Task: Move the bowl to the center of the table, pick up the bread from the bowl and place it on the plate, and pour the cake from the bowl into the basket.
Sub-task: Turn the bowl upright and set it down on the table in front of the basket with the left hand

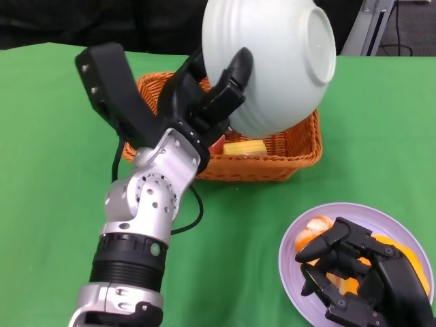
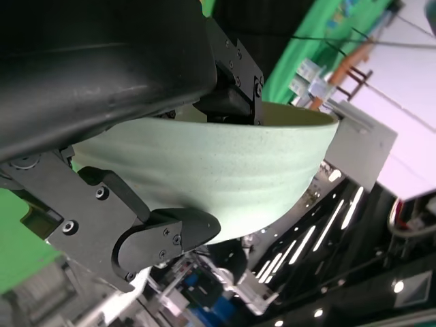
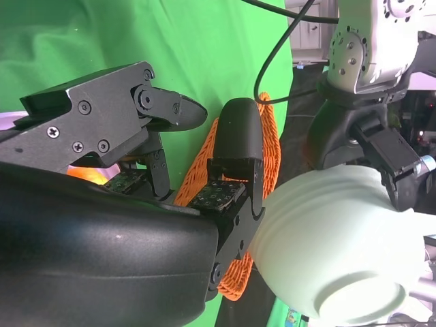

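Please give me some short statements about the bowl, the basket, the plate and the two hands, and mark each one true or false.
1. The left hand holds the bowl tipped over the basket. True.
2. The bowl stands upright on the table. False: it is lifted, with its base turned up toward the camera.
3. A yellow piece lies in the basket. True.
4. The plate is bare. False: orange-coloured food lies on it.
5. The right hand is over the plate. True.
6. The basket is blue plastic. False: it is orange wicker.
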`<state>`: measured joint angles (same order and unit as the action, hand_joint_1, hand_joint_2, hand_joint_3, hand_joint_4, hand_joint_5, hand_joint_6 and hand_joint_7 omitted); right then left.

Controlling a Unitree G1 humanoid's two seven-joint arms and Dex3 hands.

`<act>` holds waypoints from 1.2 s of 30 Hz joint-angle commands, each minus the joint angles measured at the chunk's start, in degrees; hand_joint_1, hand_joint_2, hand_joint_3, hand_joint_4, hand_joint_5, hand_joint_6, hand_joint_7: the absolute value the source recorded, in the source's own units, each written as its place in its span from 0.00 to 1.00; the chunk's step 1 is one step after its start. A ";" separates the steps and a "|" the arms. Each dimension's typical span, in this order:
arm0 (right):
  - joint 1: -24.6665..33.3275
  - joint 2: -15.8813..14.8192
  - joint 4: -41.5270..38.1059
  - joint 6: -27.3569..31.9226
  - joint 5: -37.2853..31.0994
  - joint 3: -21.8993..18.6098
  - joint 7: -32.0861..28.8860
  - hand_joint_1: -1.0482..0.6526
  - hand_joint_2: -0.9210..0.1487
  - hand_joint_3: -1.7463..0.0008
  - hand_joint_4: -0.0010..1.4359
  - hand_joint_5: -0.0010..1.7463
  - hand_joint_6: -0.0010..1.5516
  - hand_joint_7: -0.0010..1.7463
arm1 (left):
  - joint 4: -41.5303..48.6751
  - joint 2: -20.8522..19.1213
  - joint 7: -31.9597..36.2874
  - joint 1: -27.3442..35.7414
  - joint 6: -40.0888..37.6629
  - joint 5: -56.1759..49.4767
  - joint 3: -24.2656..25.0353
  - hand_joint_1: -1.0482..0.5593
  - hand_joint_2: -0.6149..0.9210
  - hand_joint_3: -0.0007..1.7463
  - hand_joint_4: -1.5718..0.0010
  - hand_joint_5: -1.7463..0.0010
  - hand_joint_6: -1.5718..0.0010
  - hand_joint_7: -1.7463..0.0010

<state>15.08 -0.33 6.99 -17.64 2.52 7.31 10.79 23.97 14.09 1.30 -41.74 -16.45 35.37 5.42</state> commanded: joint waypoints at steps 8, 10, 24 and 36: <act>-0.34 -0.73 -0.41 -0.70 0.41 -0.43 0.27 0.59 0.20 0.60 0.45 0.86 0.39 0.72 | -0.79 -0.44 -7.26 -0.76 7.98 -7.87 -1.58 0.55 0.82 0.59 0.53 0.00 0.53 0.13; -0.30 -0.70 -0.32 -0.39 0.79 -0.52 0.46 0.58 0.20 0.60 0.45 0.86 0.39 0.72 | -0.82 -1.22 -8.43 -0.77 9.27 -9.72 -2.04 0.54 0.80 0.60 0.53 0.00 0.53 0.13; -0.44 -0.49 -0.86 -1.74 0.27 -1.08 -0.23 0.58 0.19 0.62 0.48 0.85 0.41 0.70 | 7.28 -9.14 -12.51 0.73 38.17 -31.23 -7.36 0.49 0.76 0.65 0.56 0.00 0.60 0.12; -1.43 -0.64 -1.37 -1.92 1.78 -1.24 0.78 0.56 0.16 0.64 0.46 0.87 0.40 0.71 | 14.72 -14.70 -9.94 -0.54 54.51 -40.49 -7.94 0.53 0.84 0.55 0.50 0.00 0.58 0.15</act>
<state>14.02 -0.35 5.91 -18.65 3.84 6.74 11.41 38.07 0.99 -10.26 -41.26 35.20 -3.94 -2.52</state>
